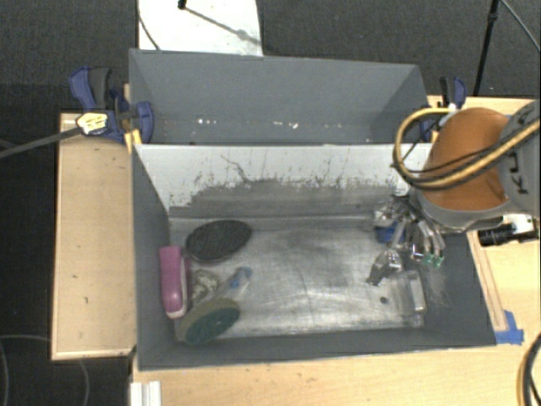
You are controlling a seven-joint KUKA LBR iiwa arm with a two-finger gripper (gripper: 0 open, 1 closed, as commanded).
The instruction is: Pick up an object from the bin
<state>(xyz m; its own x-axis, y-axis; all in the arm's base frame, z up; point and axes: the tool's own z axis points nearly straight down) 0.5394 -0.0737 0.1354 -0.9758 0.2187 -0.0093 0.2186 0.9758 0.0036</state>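
Nothing you can read here, operator. The candidates are the dark lettering on the blue clamp's yellow label, too small to make out, and a scrap of dark lettering on the arm's grey casing (524, 174), cut off at the side of the view and too partial to make out. The bin (270, 100) and the loose things in it give you no legible label.

The orange-covered wrist (463, 163) leans in over the right side of the bin (254, 180), with the pincer (397, 279) hanging low near its floor.
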